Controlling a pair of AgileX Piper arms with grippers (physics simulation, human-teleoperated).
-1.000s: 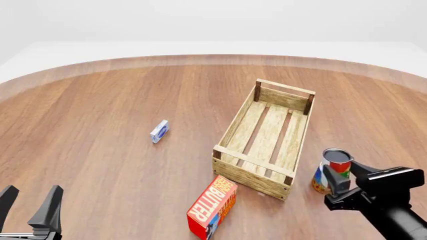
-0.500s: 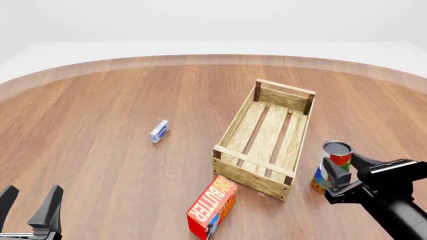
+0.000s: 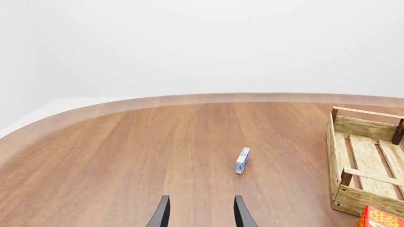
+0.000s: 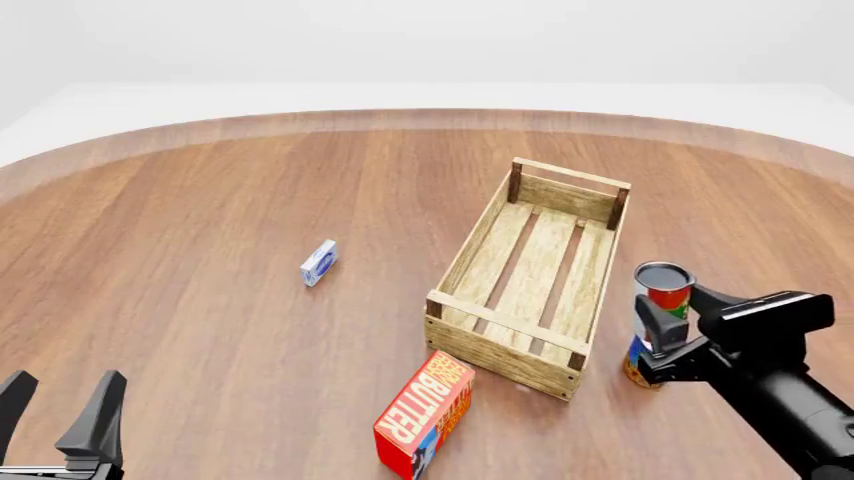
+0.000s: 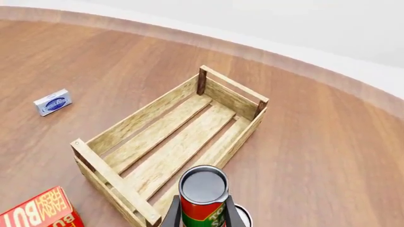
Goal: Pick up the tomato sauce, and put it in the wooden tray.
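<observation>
So the right gripper (image 4: 663, 338) has its two dark fingers (image 5: 172, 218) clamped on either side of the tomato sauce (image 4: 663, 285), the small round can with the red, green and white label and a pale grey lid. In the right wrist view the can (image 5: 203, 196) sits upright between the fingers, low in the frame, with the lid facing the camera. In the front view it's at the lower right of the picture, lifted clear of the table and just beside the right-hand long side of the wooden tray (image 4: 461, 262), the long light-wood crate with slatted bottom and darker corner posts. Right under the lifted can there's a second can (image 4: 642, 362), blue and yellow, standing on the table and mostly hidden by the gripper.

Progress-wise I'd say the pick is done and the carry isn't. The can isn't over the crate yet, and nothing is inside the tray (image 5: 140, 125). What's left looks like sliding it across over the slats, lowering, and letting go.

The left gripper (image 4: 60, 415) is parked at the bottom left of the front view, fingers spread apart with nothing between them. A red-orange butter box (image 4: 424, 412) sits near the crate's lower corner, and a small blue and white box (image 4: 318, 263) lies well apart at centre left
</observation>
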